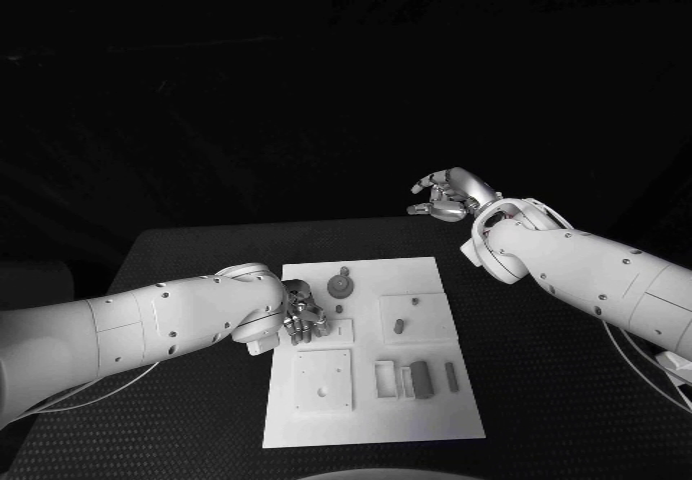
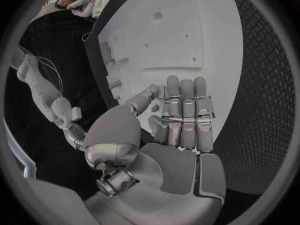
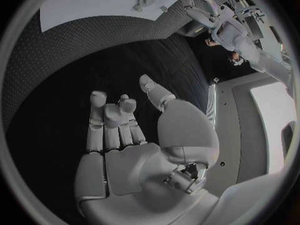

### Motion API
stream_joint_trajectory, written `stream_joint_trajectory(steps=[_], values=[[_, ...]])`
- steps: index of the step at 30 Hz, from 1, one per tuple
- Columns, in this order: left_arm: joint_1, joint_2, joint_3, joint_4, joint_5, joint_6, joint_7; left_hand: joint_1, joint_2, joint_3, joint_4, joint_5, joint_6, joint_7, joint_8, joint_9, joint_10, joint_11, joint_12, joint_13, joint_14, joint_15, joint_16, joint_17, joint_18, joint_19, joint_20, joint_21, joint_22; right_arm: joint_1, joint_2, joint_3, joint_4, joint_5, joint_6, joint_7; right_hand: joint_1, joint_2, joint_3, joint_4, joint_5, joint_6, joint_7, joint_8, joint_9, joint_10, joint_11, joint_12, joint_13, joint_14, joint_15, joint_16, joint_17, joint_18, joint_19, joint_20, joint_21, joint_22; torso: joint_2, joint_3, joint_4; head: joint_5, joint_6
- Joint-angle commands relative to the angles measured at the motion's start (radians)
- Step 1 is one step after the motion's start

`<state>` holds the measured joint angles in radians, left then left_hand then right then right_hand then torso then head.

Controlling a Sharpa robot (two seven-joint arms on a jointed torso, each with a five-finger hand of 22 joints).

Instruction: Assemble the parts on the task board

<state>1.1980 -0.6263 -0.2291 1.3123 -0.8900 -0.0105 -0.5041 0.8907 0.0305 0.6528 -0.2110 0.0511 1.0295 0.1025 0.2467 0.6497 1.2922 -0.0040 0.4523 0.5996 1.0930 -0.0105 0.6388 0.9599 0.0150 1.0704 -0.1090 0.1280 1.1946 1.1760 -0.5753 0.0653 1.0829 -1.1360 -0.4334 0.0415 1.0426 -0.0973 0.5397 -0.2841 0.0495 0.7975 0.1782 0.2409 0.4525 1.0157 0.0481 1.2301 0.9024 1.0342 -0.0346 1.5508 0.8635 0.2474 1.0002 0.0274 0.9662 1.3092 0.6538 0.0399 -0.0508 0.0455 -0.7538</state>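
Two hands (image 1: 302,313) (image 1: 447,193); one task board (image 1: 368,425).

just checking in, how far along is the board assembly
Early, by the look of it. Loose parts lie flat along the task board, so little looks seated. In hand: the left hand is down at the board's left edge near the round part; whether it grips anything is unclear. The right hand hangs empty beyond the board.

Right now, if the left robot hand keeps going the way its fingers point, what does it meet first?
The left robot hand points down at the task board, fingers partly closed over its white surface. First in line is probably the board itself, ahead of the fingertips; height above it is unclear.
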Motion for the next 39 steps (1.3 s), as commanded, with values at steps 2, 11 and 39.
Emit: stream_joint_trajectory(steps=[2,11,39], values=[[-0.007,0.001,-0.005,-0.007,0.005,-0.021,-0.016,0.014,0.026,0.018,-0.003,0.000,-0.008,0.004,-0.006,-0.002,-0.008,0.003,0.006,-0.002,-0.008,0.001,0.007,-0.003,-0.011,-0.001,0.001,-0.005,0.003,-0.001,0.000,0.000,0.001,-0.002,0.012,0.004,-0.010,-0.002,-0.007,0.002,0.001,0.000,0.005,0.002,-0.001,-0.099,0.023,0.005,-0.001,-0.008,-0.001,-0.003,-0.001,0.014,0.002,0.000,-0.005,0.009,0.000,0.0010,-0.0011,0.002,0.001],[-0.007,0.000,-0.003,-0.009,0.006,-0.037,-0.014,0.010,0.034,0.045,0.002,0.000,-0.015,0.007,-0.011,-0.004,-0.010,0.005,0.008,-0.004,-0.011,0.002,0.011,-0.009,-0.012,0.000,0.002,-0.009,0.007,-0.002,-0.001,0.000,0.001,-0.002,0.012,0.004,-0.010,-0.002,-0.007,0.002,0.001,0.000,0.005,0.002,-0.001,-0.099,0.023,0.005,-0.002,-0.008,-0.001,-0.003,-0.002,0.014,0.002,0.000,-0.005,0.009,0.000,0.0005,-0.0009,0.001,0.001],[-0.004,-0.013,0.005,0.003,0.105,-0.068,0.003,-0.154,0.087,0.189,-0.078,0.150,0.040,-0.018,0.033,0.042,0.015,-0.016,0.062,-0.005,0.004,-0.009,0.078,-0.040,-0.011,0.036,-0.009,-0.017,0.066,-0.004,-0.005,0.000,0.002,-0.002,0.022,0.002,-0.011,-0.003,-0.007,0.002,0.001,-0.001,0.005,0.002,-0.002,-0.099,0.023,0.006,-0.003,-0.009,-0.001,-0.003,-0.002,0.014,0.002,0.000,-0.006,0.009,0.000,0.0007,-0.0010,0.002,0.003]])
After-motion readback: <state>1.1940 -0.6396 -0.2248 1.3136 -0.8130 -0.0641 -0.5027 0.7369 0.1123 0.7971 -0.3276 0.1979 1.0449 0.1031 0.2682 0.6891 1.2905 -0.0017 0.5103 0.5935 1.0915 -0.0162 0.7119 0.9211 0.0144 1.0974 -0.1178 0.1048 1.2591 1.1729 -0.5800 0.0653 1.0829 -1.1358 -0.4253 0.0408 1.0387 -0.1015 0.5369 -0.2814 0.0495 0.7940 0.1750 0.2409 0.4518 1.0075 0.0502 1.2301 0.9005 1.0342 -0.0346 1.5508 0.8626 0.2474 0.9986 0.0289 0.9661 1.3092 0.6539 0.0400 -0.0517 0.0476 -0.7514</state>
